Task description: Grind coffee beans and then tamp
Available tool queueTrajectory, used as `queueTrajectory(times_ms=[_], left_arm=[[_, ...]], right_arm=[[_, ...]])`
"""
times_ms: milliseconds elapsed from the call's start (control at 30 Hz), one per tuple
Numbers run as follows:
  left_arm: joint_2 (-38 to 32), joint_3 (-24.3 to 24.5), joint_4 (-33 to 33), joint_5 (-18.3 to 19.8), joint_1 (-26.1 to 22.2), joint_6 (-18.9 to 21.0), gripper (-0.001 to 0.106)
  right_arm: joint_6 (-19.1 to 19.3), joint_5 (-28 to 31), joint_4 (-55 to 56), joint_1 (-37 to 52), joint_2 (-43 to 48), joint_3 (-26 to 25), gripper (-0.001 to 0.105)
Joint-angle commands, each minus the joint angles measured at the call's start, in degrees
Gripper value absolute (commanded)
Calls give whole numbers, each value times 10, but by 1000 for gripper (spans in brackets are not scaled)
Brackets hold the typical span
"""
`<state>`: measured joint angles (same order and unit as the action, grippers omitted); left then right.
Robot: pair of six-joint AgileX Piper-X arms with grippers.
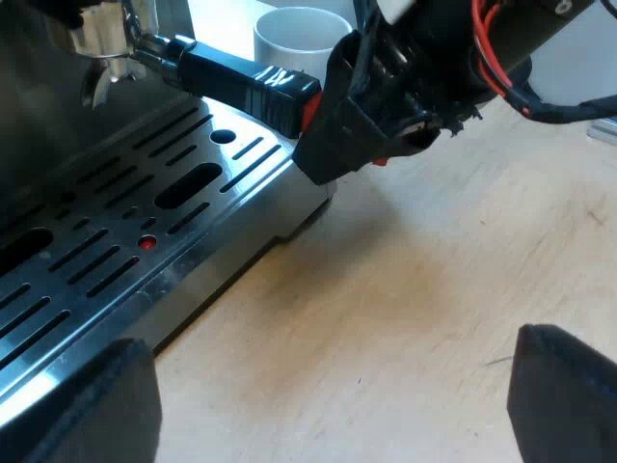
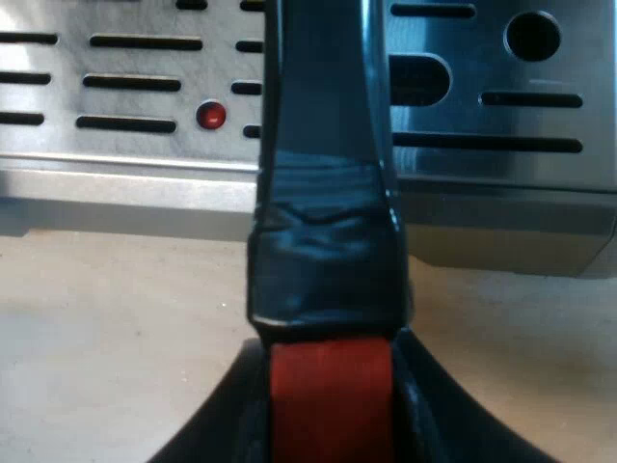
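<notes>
The right claw point(image 2: 328, 415) pinches the red end of the holder's handle, its fingers point(image 2: 224, 429) pressed against either side. Its arm reaches in low along the handle toward the espresso machine point(image 1: 48, 106). The holder point(image 1: 231, 77) has its metal head up in the machine's front, above the slotted drip tray point(image 1: 116, 241), with a white mug point(image 1: 299, 39) just beyond. The left claw point(image 1: 333, 347) hangs low over the wooden surface point(image 1: 434, 251) near the tray's edge, spread wide.

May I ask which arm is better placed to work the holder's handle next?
Right: the right claw grips the handle's red end at the machine's front; the left claw hangs open over the table.
</notes>
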<state>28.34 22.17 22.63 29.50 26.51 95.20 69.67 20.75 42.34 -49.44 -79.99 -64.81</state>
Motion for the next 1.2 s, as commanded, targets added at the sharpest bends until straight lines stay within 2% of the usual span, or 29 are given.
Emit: queueTrajectory(times_ms=[33, 400, 800, 1200], left_arm=[[-1, 1, -7, 8, 2, -2, 77], [-1, 1, -7, 8, 2, -2, 77], [-1, 1, -7, 8, 2, -2, 77], [-1, 1, -7, 8, 2, -2, 77]], right_arm=[[-8, 11, 2, -19, 8, -4, 0], [-39, 9, 32, -29, 8, -4, 0], [-47, 17, 57, -60, 37, -3, 0], [-58, 57, 77, -99, 69, 4, 0]])
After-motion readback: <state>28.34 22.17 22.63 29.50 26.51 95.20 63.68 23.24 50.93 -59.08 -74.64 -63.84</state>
